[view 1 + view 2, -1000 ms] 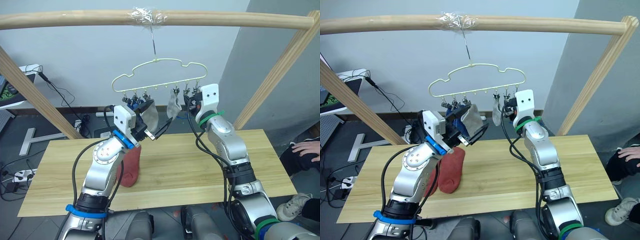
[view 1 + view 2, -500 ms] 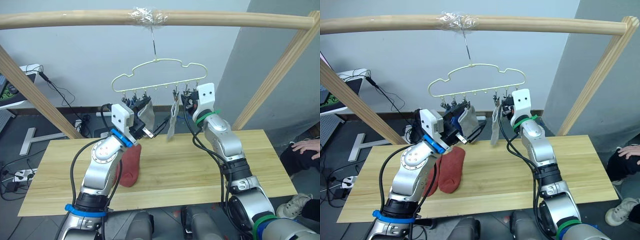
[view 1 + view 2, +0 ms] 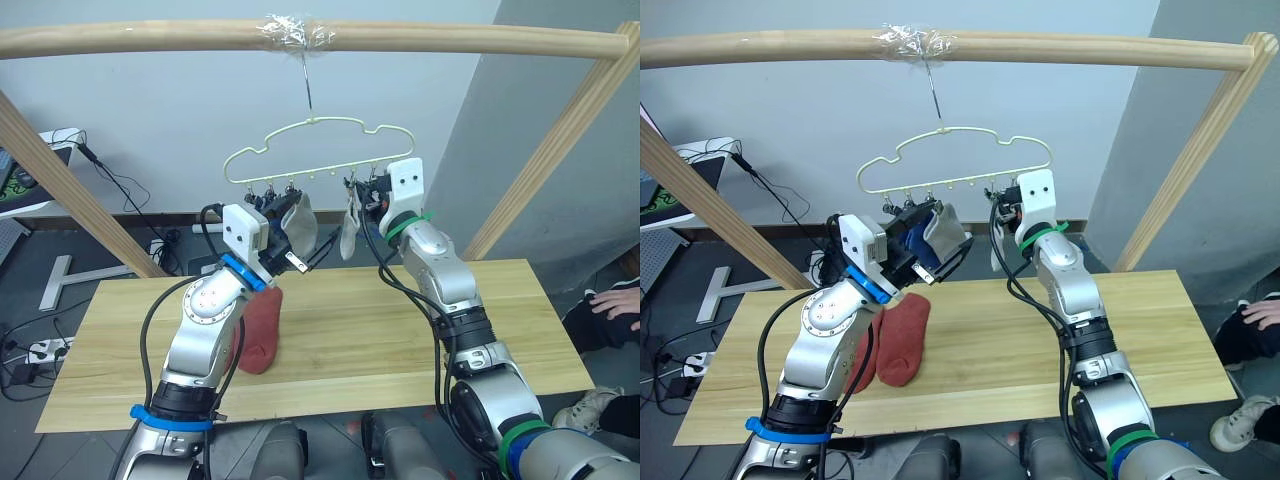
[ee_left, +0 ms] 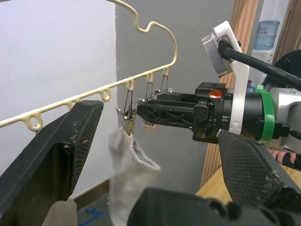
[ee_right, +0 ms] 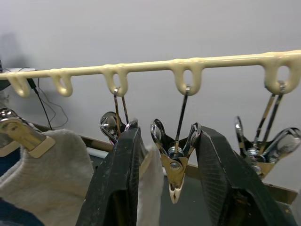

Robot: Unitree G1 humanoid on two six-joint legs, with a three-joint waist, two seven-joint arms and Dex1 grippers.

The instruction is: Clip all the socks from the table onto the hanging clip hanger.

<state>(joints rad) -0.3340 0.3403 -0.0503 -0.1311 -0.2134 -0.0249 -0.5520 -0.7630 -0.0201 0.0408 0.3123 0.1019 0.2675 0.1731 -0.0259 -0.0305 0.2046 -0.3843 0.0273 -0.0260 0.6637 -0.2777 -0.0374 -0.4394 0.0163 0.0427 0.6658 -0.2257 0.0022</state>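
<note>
Rust-red socks (image 3: 902, 345) on wooden table (image 3: 1040, 345)

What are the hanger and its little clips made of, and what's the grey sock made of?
The clip hanger looks like wire under glossy pale-yellow coating. Its clips look like shiny bare metal. The grey sock looks like soft knit fabric, fuzzy and drooping.

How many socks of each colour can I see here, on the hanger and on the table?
Grey socks: 2, one and another, both up at the hanger
Red socks: 2, one and another, both on the table
Blue socks: 1 for sure, mostly hidden behind a grey one
Total: 5 in view
</note>
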